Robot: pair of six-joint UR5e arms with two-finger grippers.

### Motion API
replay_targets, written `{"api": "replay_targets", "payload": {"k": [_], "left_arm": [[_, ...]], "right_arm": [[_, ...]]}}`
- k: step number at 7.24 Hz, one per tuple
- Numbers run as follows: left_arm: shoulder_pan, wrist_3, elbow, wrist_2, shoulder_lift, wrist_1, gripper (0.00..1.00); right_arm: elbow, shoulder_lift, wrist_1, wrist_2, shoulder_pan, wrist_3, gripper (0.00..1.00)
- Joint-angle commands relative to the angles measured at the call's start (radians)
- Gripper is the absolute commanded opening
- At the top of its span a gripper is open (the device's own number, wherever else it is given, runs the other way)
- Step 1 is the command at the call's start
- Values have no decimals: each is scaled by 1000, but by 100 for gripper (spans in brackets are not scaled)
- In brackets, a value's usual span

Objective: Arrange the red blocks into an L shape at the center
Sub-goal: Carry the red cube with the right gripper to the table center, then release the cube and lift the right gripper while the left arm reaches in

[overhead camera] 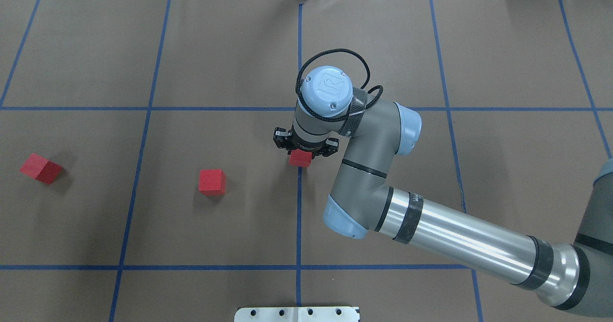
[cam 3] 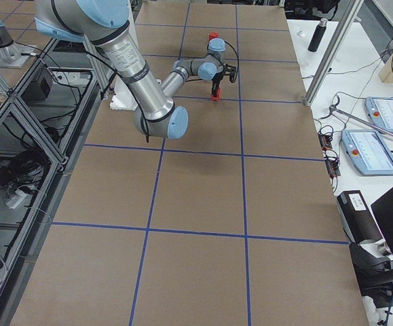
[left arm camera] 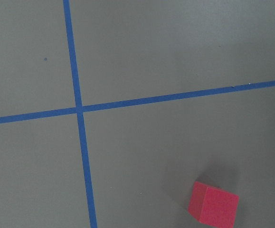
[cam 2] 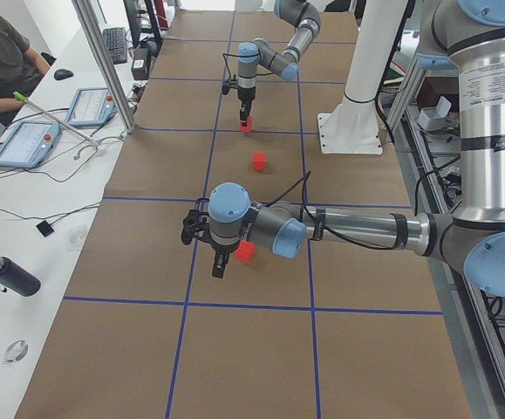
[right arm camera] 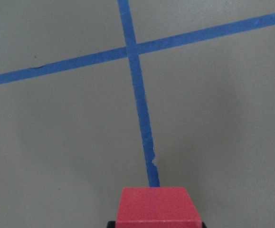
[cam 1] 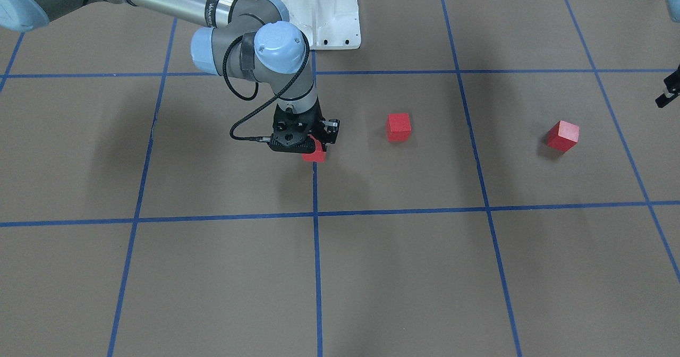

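The right gripper (overhead camera: 305,148) points straight down at mid-frame in the overhead view. Its fingers look pressed against two opposite sides of one red block (overhead camera: 300,160). The right wrist view shows that cube's top face at the bottom edge of the frame, but the fingertips themselves are hidden. The pinch is therefore a judgement, and so is whether the cube rests on the paper or hangs just above it.

The cube sits directly on the blue tape line (overhead camera: 299,207) that splits the center (overhead camera: 282,216), which is about where the L should start.

From there, everything else needed lies toward the left of the overhead frame. The middle block (overhead camera: 212,182) is well apart from the held one and slightly lower in the frame, with its faces roughly square to the grid. The outer block (overhead camera: 41,168) is near the left edge, one grid square further over, and is turned at an angle to the tape. Being cubes, none has a long axis, so only this turn matters.

The left gripper (cam 2: 219,260) hovers near the outer block and is the nearer arm for it. I cannot tell how far it is open.
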State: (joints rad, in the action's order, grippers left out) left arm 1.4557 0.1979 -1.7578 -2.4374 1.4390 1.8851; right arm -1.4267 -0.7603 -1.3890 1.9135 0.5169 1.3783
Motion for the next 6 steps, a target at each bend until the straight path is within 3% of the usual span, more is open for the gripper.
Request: {"api": "replay_targets", "payload": {"k": [1,2,3,5,6], "left_arm": [[0,0,-2,0,0,0,100],[0,0,-2,0,0,0,100],[0,0,-2,0,0,0,100],[0,0,-2,-2,0,2,100],[0,2,3,-71,-20,14,100]], "right_arm": [[21,4,1,-2,-1,-24,30],[25,10,1,-2,-1,-44,40],[40,18,-1,-4,-5,-56,97],[43,24,-1,-4,-6,-76,100],[42,26,-1,-4,-6,-93,100]]}}
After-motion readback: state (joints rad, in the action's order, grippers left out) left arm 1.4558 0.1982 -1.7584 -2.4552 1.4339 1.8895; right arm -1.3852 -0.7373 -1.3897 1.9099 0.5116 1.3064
